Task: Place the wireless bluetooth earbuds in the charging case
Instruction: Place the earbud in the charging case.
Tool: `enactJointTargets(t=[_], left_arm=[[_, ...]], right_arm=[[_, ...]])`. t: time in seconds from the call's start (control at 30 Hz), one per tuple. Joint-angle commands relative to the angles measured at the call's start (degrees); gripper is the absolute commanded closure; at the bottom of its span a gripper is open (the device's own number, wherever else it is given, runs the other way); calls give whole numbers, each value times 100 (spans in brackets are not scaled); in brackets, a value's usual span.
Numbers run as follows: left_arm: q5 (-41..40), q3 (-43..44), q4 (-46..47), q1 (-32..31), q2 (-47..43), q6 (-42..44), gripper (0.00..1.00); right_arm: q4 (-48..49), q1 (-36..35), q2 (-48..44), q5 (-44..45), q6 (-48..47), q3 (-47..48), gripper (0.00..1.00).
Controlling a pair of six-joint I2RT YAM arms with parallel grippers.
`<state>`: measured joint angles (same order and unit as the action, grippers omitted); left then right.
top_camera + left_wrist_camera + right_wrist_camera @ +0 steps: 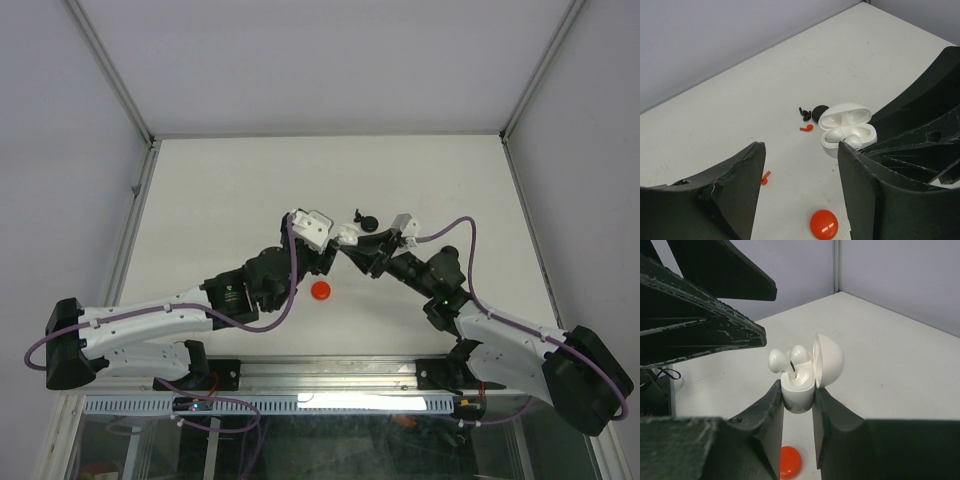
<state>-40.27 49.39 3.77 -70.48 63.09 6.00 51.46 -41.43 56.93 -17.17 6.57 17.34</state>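
At the centre of the right wrist view, the right gripper (798, 392) clamps the open glossy white plastic charging case (829, 360), with 2 white earbuds (777, 360) perched in it. The left gripper (801, 150), jaws apart and empty, should press them squarely home.

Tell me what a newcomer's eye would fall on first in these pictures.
First comes the open white charging case in the middle of the table. The right gripper clamps its base, and two white earbuds stand in it. Next is the bright red puck, lying alone nearer the front edge. Tiny black buds and a black puck lie close beside the case.
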Motion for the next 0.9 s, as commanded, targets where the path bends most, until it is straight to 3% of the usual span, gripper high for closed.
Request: enactJointTargets(t=[0.0, 0.63, 0.87], left_arm=[[-200, 288, 25, 69, 57, -377, 39], [952, 411, -107, 295, 156, -518, 33], [910, 531, -105, 291, 285, -468, 30]], right_arm=[[450, 12, -2, 75, 20, 83, 100], [391, 12, -60, -3, 29, 111, 100], [384, 10, -24, -36, 29, 137, 100]])
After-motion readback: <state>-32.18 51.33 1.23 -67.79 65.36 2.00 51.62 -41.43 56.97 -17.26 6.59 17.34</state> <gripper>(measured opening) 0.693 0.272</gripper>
